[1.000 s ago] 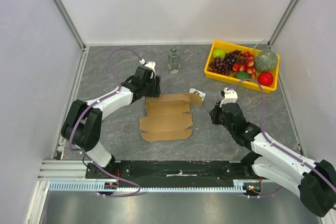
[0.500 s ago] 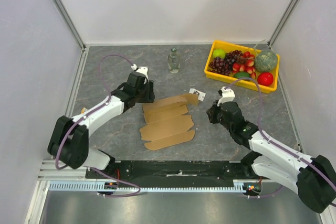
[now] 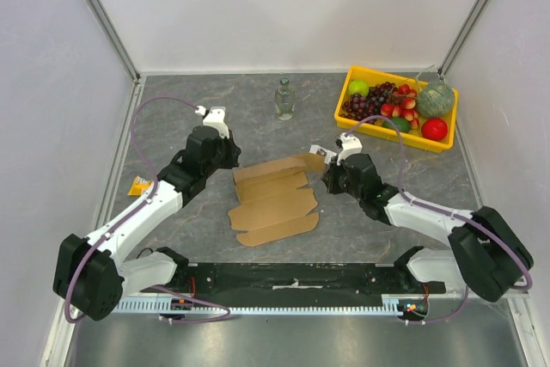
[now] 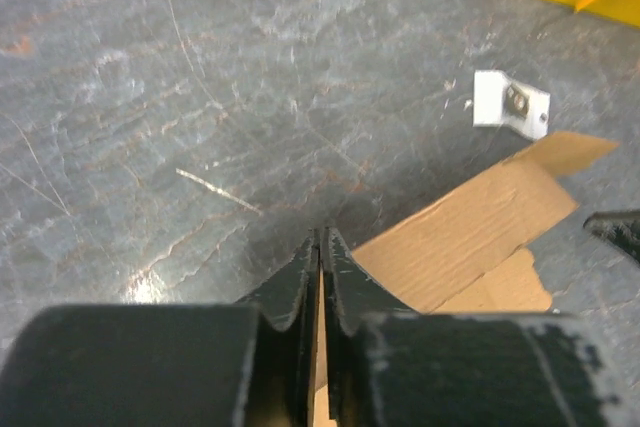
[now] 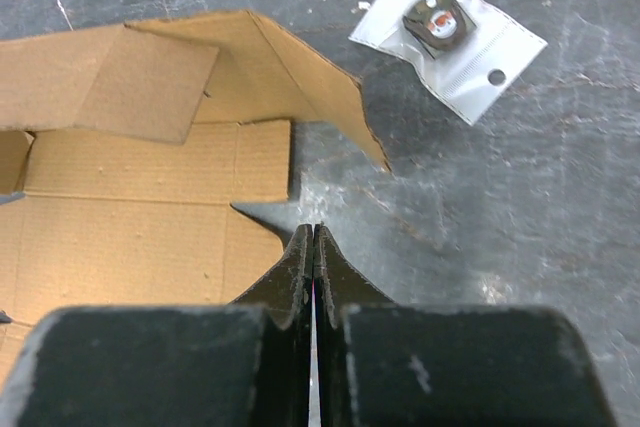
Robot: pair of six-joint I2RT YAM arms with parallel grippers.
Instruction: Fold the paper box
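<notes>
While the paper box point(image 3: 271, 199) lies as a flat die-cut sheet on the grey table point(image 3: 172, 109), between the two arms and just ahead of their bases, we judge the folding barely begun: only the far panel, with its right end flap point(image 5: 300, 82), stands up off the surface.

Starting at the left, the left gripper point(image 4: 320, 234) hovers well above the sheet's far left corner, its fingers pressed together to a sliver. Through that sliver we see a line of brown, but the board merely shows underneath. We see nothing plainly held.

In the middle the panels and tabs rest flat, their creases running across the sheet.

At the right, the right gripper point(image 5: 314, 229) is clenched on nothing, its tips at the notch in the right edge, just below the raised flap. A small white packet point(image 5: 447, 32) lies close beyond that flap, and a yellow tray point(image 3: 378, 132) of fruit stands well apart at the far right.

To do this step well, we think one closed tip should pin a panel near its crease while the other slides under the neighbouring flap and levers it up along the score. Pushing sideways would likely skate the light sheet across the table or nudge the packet.
</notes>
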